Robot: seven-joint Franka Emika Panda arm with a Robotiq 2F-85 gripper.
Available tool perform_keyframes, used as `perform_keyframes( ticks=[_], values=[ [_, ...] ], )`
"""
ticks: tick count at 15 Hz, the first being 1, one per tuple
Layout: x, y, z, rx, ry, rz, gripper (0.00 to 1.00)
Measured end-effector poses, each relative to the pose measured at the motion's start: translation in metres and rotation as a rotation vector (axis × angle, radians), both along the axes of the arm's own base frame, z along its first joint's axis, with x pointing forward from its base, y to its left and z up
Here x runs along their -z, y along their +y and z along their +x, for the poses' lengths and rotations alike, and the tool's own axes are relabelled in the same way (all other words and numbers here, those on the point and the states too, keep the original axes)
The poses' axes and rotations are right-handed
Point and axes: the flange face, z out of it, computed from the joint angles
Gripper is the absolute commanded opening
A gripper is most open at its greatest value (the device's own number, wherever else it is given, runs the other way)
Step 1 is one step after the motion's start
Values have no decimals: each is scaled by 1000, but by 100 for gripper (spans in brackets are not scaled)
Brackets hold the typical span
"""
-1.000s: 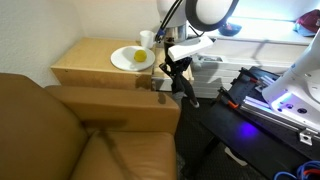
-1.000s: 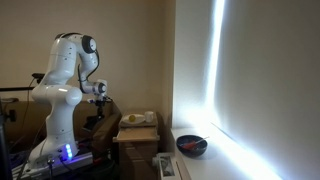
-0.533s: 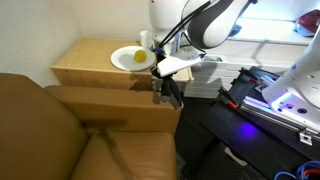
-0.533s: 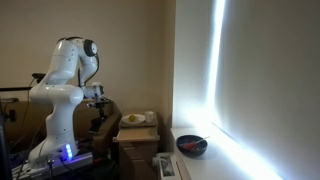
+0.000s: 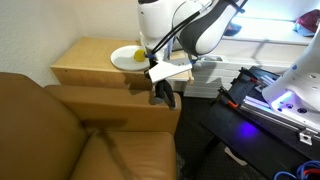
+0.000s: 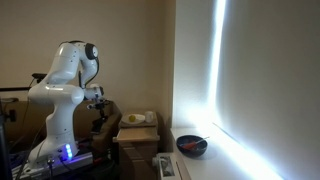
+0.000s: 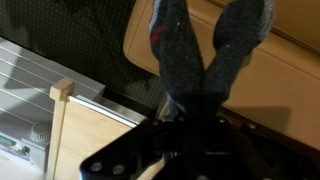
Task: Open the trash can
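Note:
In the wrist view the couch arm (image 7: 285, 90) shows as a flat tan top with a rounded corner. My gripper (image 7: 190, 100) enters from the bottom of that view, a grey sock hanging from its jaws in a V. In an exterior view the gripper (image 5: 160, 94) hangs low at the near right corner of the wooden cabinet (image 5: 90, 62) and covers part of the couch arm (image 5: 143, 91). Seen from the opposite side, the gripper (image 6: 100, 116) is beside the cabinet.
The cabinet carries a white plate (image 5: 131, 57) with something yellow and a cup (image 5: 146, 38). A brown couch (image 5: 60, 140) fills the near left. A black base with blue light (image 5: 265, 100) lies to the right. A dark bowl (image 6: 191, 145) sits on the windowsill by the wall.
The arm has swung over the cabinet's corner and the shut gripper has moved left and down towards the tan top. The jaws have stayed shut.

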Motion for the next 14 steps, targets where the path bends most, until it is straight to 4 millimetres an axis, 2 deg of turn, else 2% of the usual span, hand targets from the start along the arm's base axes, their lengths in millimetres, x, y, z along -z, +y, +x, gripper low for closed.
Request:
perform_keyframes(
  ticks=[3,9,14],
  values=[
    [6,-3,4,25,-6,11,4],
    [45,3,21,122,-6,85,4],
    [68,4,20,189,32,106,4]
  ],
)
